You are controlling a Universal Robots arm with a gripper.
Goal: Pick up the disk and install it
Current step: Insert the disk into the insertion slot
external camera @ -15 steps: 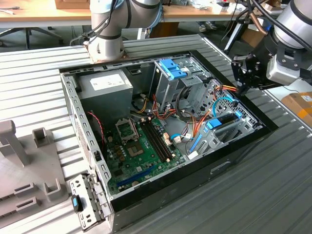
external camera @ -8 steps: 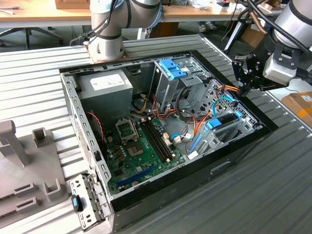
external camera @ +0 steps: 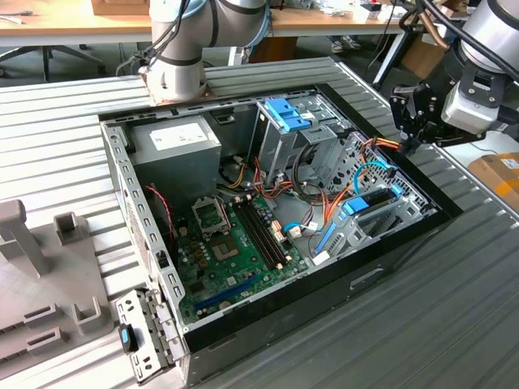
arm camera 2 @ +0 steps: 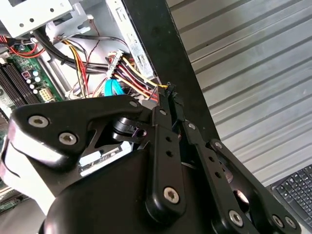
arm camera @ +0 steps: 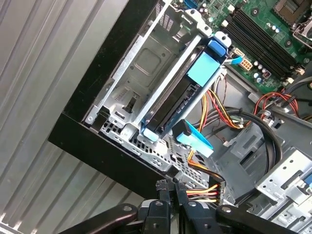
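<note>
A ribbed metal table bears the open computer case and a grey fixture.

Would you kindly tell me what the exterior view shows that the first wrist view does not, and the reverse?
From the exterior view: the grey power-supply box, the blue latch atop the metal cage, and the whole open case. From the first wrist view: the bay's inner metal wall and the disk edge-on between its blue rails. Shared: the disk seated in its bay, the motherboard, and the end effector, gripping a bundle of cables, by the case's rim near that bay.
</note>
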